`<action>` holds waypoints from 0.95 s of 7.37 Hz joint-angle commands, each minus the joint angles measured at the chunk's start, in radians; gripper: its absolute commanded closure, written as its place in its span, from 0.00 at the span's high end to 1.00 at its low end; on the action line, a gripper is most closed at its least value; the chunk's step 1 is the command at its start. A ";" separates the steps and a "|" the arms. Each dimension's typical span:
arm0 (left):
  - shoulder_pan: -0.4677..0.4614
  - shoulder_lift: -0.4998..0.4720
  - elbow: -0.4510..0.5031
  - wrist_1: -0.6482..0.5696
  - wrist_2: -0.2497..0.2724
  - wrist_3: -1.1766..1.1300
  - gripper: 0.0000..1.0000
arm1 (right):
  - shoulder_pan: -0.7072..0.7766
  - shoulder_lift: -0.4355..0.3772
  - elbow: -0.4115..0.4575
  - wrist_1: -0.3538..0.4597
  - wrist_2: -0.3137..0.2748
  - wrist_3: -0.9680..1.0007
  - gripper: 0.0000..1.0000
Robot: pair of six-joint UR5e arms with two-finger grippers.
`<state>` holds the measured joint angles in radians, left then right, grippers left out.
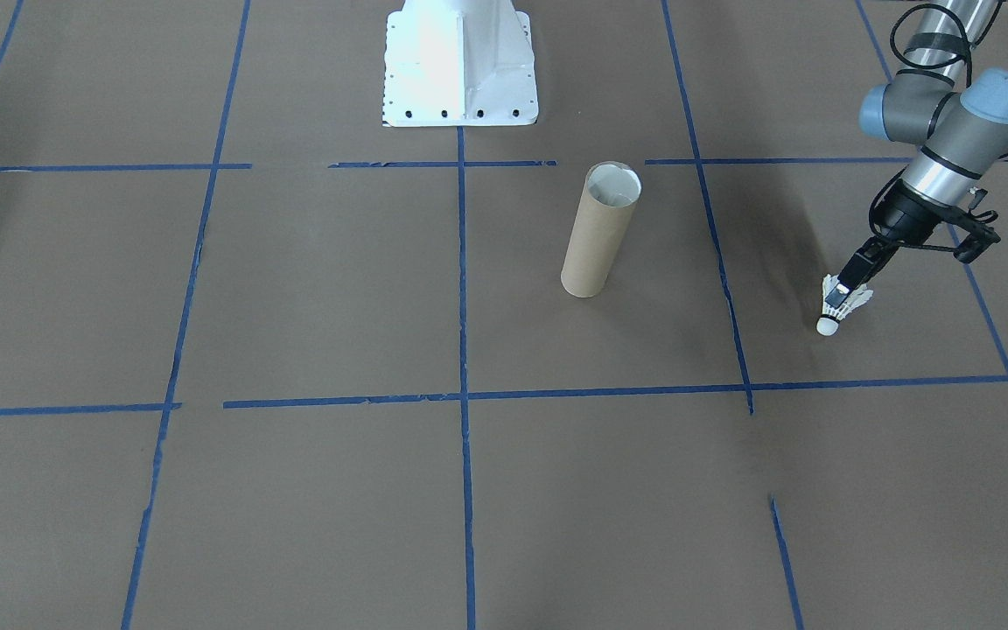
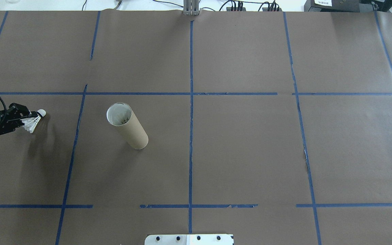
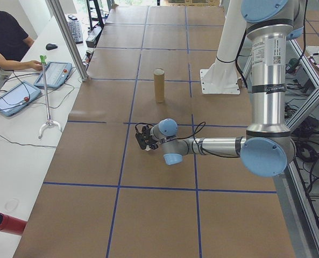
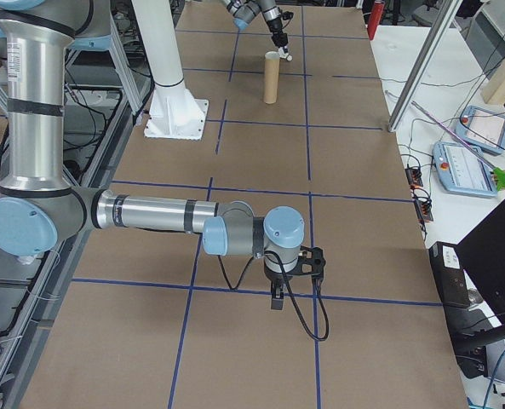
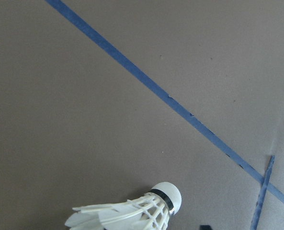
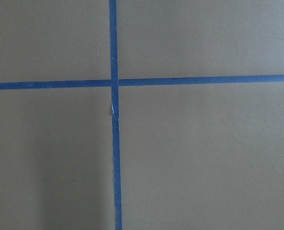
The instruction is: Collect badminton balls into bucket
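The surface (image 2: 243,149) is covered in brown paper and divided into large squares by blue tape lines (image 2: 191,119). At the robot's edge of it stands the white metal base (image 1: 460,66) of the robot.

The left arm (image 1: 950,131) reaches in low over the robot's left part of the surface. The right arm (image 4: 150,213) shows only in the view from the robot's right end, stretched out over a crossing of tape lines, well apart from everything else.

The tube (image 1: 600,229) stands upright near the middle of the surface, a little toward the robot's left. It is brown cardboard outside and white inside, with its open mouth facing up. It has a grid square almost to itself, and nothing touches it.

The left gripper (image 1: 838,297) is closed on the feather skirt of the shuttlecock (image 1: 838,306). The black fingers (image 2: 26,117) pinch the white feathers, and the rounded cork tip with its thin black band sticks out past them. In the front view the tip points down toward the surface, and its shadow lies beside it on the paper; whether the tip touches the paper I cannot tell. The shuttlecock is well apart from the tube, one tape line further toward the robot's left. The left wrist view shows the cork tip and feathers at the bottom edge, over bare paper.

The right gripper (image 4: 278,296) points down at the surface; whether it is open or closed I cannot tell.
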<state>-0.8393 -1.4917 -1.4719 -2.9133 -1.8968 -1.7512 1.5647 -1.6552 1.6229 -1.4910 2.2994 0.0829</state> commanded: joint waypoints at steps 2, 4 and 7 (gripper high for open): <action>-0.006 0.020 -0.080 -0.015 -0.119 0.004 0.00 | 0.000 0.000 0.000 0.000 0.000 0.000 1.00; -0.137 0.013 -0.126 -0.009 -0.362 0.004 0.00 | 0.000 0.000 0.000 0.000 0.000 0.000 1.00; -0.196 -0.002 -0.327 0.249 -0.465 0.016 0.00 | 0.000 0.000 0.000 0.000 0.000 0.000 1.00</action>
<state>-1.0228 -1.4865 -1.7074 -2.7798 -2.3298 -1.7433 1.5647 -1.6551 1.6229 -1.4910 2.2994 0.0828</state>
